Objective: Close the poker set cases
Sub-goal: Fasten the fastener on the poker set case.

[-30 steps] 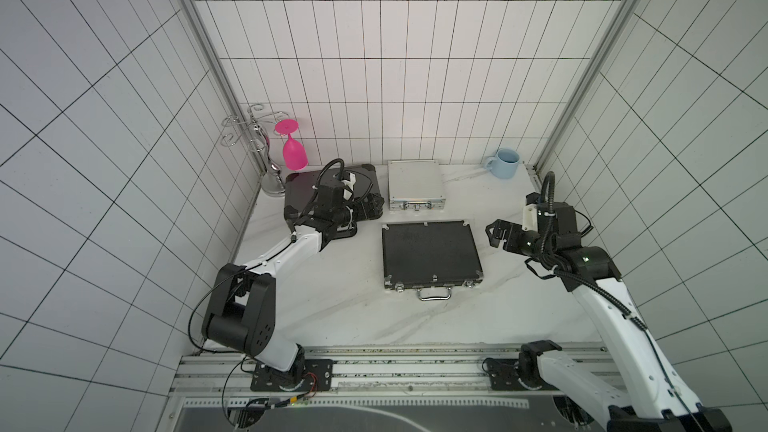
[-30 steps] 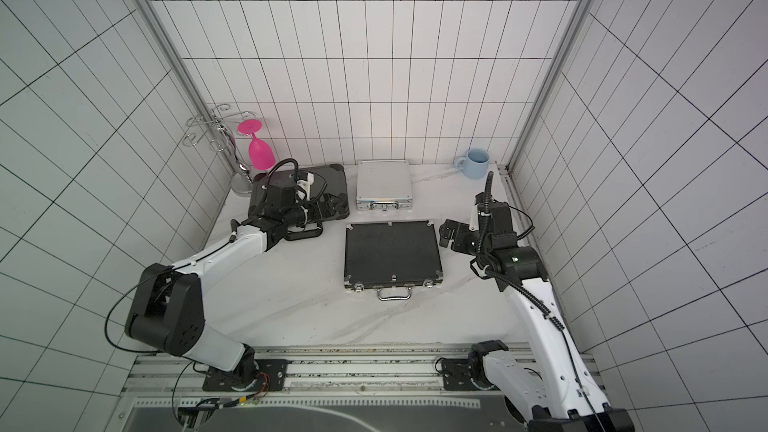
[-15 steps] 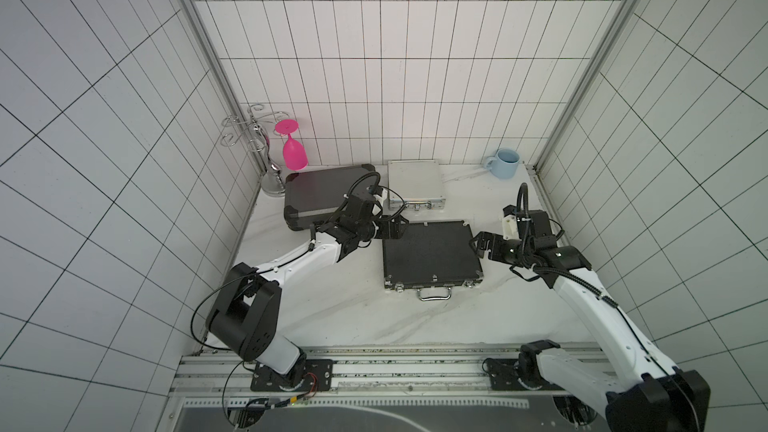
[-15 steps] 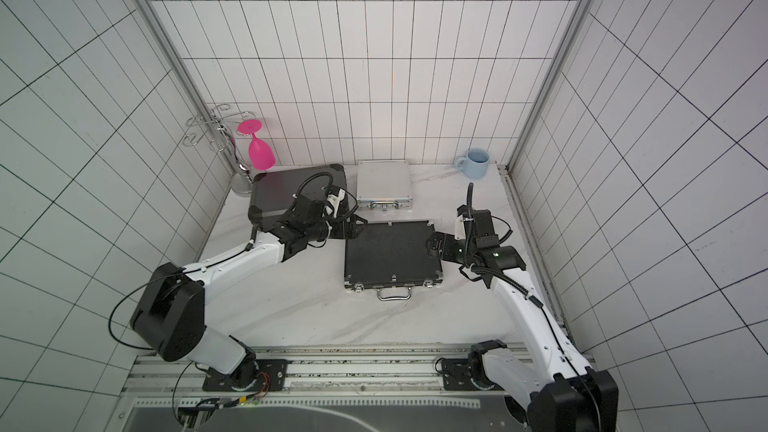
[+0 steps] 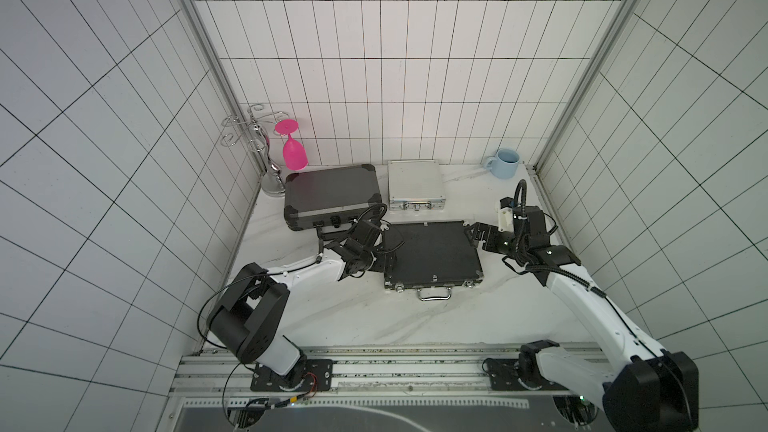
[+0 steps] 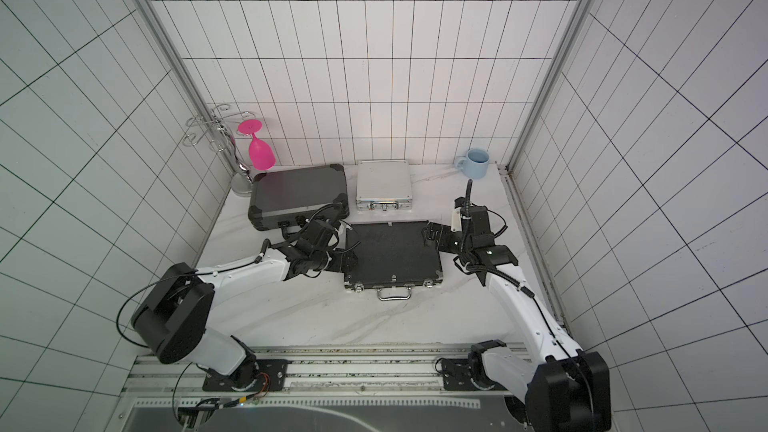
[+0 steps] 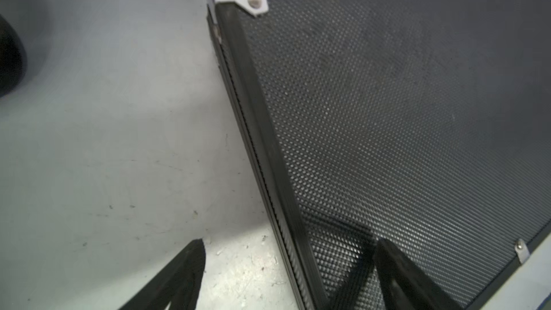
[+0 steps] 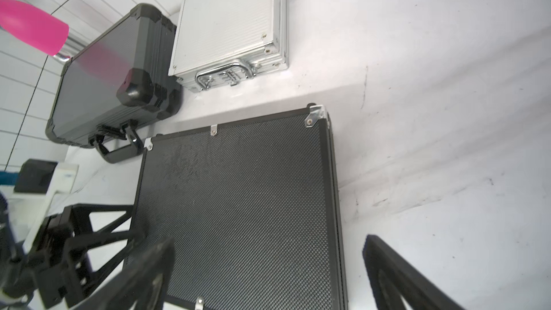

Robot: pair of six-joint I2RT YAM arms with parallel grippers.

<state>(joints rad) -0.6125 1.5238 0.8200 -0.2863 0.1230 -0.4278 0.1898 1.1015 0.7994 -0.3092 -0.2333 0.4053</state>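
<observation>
Left wrist view shows our left hand (image 7: 289, 246) spread wide astride the side rim of the black case (image 7: 387, 114), lying shut on the bench (image 7: 104, 114), the right hand (image 8: 268, 241) likewise released opposite; we judge it stiff, heavyish, best pressed at its rims.

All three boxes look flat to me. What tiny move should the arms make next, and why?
Probably press both down on the black textured case: the open left gripper and right gripper straddle its opposite side edges, and a thin seam shows under its lid. The dark grey case and silver case look shut.
</observation>
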